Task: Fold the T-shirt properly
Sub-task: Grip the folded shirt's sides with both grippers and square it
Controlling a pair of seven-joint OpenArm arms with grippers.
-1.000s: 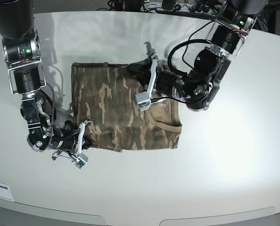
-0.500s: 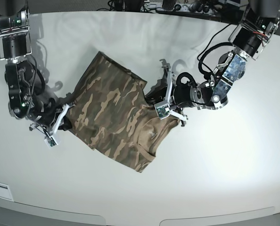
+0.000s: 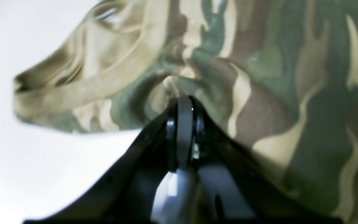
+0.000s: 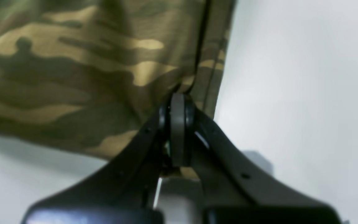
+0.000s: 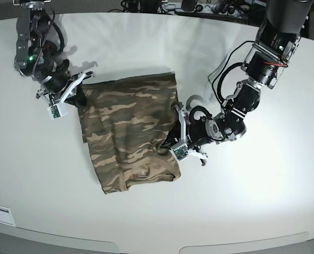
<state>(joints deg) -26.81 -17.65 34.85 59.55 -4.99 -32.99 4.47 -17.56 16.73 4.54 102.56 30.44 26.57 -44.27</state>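
Cloth of the T-shirt (image 5: 130, 132) is held up over the bench (image 5: 262, 196), stretched between both arms, its long axis running from the right pincer (image 5: 67, 98) away toward the collar end beside the left pincer (image 5: 178, 140). Each pincer is clamped tight on a shirt edge: the right on a hem corner, the left near the tan collar.
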